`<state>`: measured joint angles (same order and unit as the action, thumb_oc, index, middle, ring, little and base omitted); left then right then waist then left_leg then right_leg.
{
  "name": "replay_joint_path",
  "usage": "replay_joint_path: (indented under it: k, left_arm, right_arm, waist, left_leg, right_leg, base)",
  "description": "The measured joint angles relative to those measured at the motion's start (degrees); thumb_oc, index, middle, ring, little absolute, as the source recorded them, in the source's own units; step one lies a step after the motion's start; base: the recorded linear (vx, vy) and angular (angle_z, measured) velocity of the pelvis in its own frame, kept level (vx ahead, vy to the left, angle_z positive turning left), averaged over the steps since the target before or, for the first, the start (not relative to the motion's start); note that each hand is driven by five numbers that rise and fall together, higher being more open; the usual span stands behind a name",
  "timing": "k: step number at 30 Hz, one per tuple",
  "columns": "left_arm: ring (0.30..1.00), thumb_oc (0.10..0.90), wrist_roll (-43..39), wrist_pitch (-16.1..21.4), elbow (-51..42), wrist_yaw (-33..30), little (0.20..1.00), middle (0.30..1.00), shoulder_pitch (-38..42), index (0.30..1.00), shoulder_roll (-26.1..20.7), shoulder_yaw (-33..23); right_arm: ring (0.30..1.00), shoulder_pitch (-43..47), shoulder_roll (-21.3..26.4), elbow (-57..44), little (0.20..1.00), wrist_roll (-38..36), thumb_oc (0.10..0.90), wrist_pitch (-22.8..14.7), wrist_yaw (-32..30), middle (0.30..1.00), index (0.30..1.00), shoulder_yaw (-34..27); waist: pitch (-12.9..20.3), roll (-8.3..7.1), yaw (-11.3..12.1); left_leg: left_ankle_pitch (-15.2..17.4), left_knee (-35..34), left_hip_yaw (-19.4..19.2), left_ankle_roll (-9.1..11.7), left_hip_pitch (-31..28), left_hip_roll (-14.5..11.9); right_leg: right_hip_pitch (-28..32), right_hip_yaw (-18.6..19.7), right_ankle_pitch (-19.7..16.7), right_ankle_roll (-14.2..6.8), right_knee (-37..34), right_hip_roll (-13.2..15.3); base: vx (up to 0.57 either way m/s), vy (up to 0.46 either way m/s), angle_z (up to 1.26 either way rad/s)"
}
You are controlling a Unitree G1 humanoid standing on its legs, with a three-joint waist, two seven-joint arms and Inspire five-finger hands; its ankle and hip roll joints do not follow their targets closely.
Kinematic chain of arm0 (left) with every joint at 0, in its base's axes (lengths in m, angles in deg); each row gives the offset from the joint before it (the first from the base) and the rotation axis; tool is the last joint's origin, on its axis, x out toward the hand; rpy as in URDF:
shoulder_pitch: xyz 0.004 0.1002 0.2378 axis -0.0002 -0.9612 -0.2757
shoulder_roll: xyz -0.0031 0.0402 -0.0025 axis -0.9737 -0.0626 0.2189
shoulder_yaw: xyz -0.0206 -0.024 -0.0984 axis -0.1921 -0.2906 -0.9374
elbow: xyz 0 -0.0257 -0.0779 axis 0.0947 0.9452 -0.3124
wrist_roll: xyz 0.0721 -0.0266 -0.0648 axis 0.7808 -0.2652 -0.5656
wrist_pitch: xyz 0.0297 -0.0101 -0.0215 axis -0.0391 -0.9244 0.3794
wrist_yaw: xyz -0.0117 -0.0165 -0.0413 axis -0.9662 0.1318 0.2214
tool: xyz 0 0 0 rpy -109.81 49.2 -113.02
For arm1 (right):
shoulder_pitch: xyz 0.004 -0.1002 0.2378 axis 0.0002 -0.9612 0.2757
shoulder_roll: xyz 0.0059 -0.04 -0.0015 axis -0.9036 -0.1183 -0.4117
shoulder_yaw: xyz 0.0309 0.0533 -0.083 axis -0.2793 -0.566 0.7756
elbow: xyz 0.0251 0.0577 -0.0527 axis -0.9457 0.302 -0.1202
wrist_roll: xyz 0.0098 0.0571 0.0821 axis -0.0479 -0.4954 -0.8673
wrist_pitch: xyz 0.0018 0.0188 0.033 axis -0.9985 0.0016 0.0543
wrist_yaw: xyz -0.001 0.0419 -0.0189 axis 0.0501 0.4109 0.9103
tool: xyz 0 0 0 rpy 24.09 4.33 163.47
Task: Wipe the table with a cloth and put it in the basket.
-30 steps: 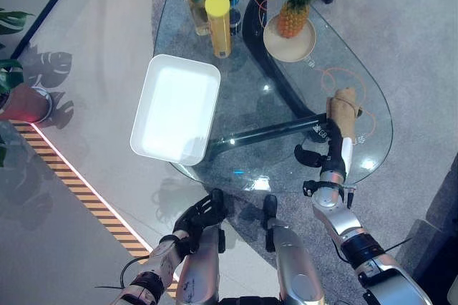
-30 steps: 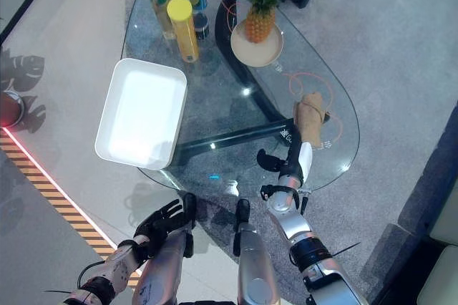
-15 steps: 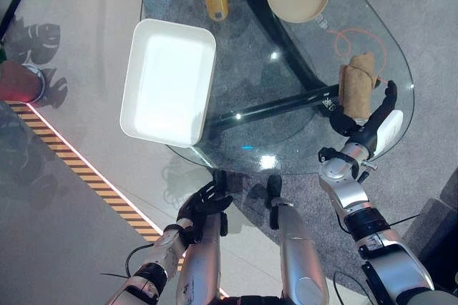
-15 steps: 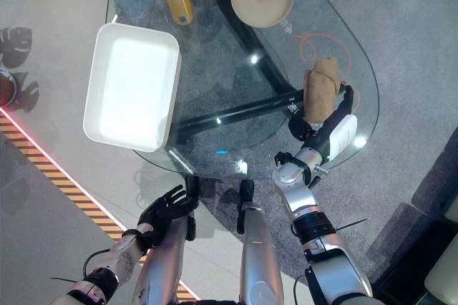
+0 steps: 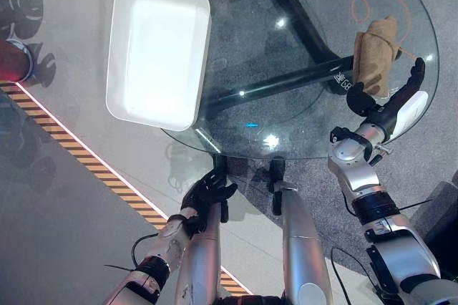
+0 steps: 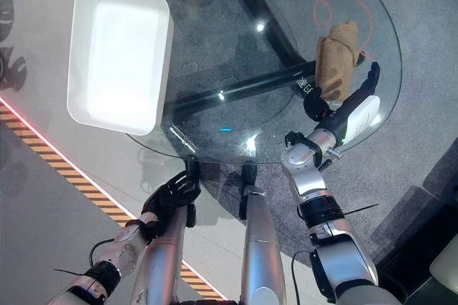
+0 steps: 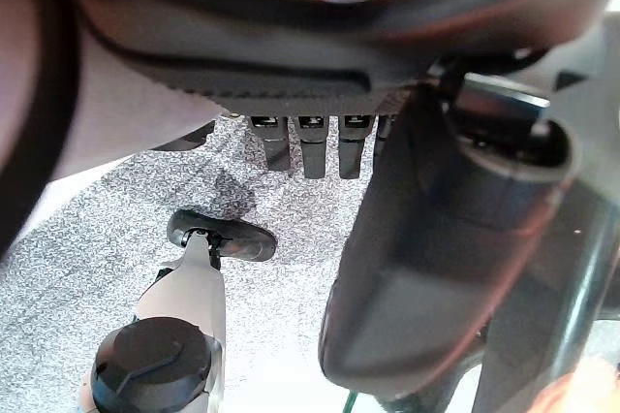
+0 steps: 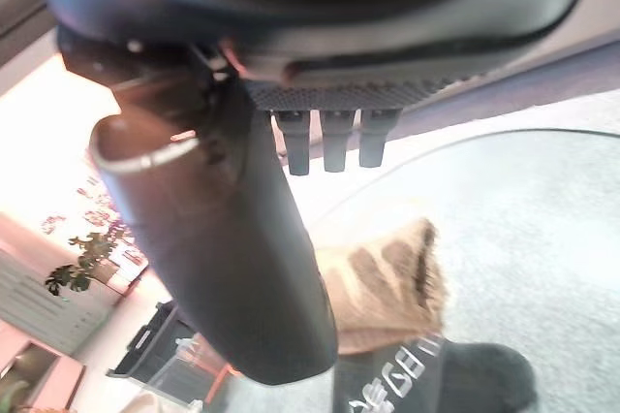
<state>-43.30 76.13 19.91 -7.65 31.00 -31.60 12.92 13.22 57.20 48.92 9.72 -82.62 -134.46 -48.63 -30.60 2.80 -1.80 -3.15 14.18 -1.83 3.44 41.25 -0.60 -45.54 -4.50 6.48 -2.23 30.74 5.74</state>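
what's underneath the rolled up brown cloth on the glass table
The rolled brown cloth lies on the clear glass tabletop. Through the glass beside it show the table's black frame bar and grey carpet. What lies directly beneath the cloth is covered by it.

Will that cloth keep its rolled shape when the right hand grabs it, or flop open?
The cloth is a soft brown roll on the glass table, so it will probably sag and partly unroll when lifted. It looks light, and may slide on the smooth glass if pushed. The right hand is open beside it.
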Motion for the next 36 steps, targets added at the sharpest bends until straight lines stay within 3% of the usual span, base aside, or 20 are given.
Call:
replay_joint_path:
  k: [16,22,36]
  left_arm:
    - [0.900,0.800,-0.1,0.1,-2.5,-0.3,0.900,0.900,2.6,0.900,0.0,0.7]
    - [0.900,0.800,-0.2,0.1,-4.5,-0.4,0.900,0.900,2.8,0.900,-0.1,0.7]
    - [0.900,0.800,-0.3,0.0,-6.8,-0.6,0.900,0.900,3.1,0.900,-1.5,1.1]
  right_arm:
    - [0.900,6.5,1.2,6.0,0.900,-5.6,0.800,0.0,0.0,0.900,0.900,0.0]
    - [0.900,8.2,2.8,6.8,0.900,-7.2,0.800,-0.1,0.0,0.900,0.900,0.0]
    - [0.900,13.5,5.0,11.1,0.900,-10.0,0.800,0.0,-0.1,0.900,0.900,0.1]
  waist:
    - [0.0,0.01,0.2]
    - [0.0,0.01,1.4]
    - [0.0,0.01,1.9]
  left_leg:
    - [-0.2,2.0,0.7,0.1,7.6,0.4]
    - [-0.2,2.6,0.8,0.1,9.8,0.5]
    - [-0.6,3.1,1.7,0.6,12.6,0.7]
  right_leg:
    - [-7.6,-0.2,0.1,0.2,2.4,0.4]
    - [-10.0,-0.2,0.3,0.3,3.6,0.5]
    - [-12.4,-1.1,0.3,0.4,4.2,0.8]
  base:
    - [0.00,-0.002,0.00]
    - [0.00,0.000,0.00]
    - [0.00,-0.007,0.01]
